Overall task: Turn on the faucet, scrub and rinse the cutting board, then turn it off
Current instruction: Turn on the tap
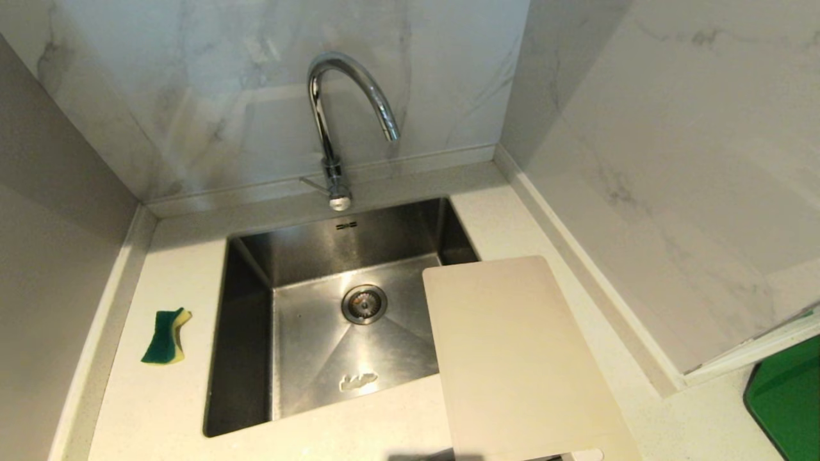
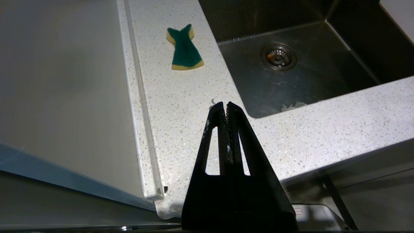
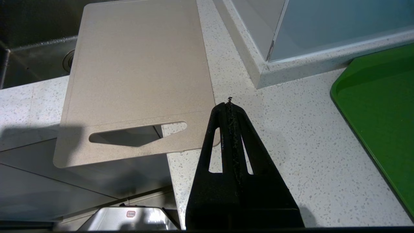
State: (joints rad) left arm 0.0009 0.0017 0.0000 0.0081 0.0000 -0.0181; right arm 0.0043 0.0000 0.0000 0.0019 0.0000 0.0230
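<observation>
While board (image 1: 519,358) lies dry across sink's (image 1: 250,333) right rim, handle end overhanging counter front, faucet (image 1: 330,128) off behind; both grippers (image 2: 225,104) (image 3: 229,103) closed, empty, parked low; nudge side lever first, gently.

sponge (image 1: 166,337) left of sink (image 1: 250,333), cutting board (image 1: 519,358) right

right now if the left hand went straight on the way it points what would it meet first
Probably the bare speckled counter just ahead of the shut left hand, between the sponge and the sink corner, though depth is hard to judge.
</observation>
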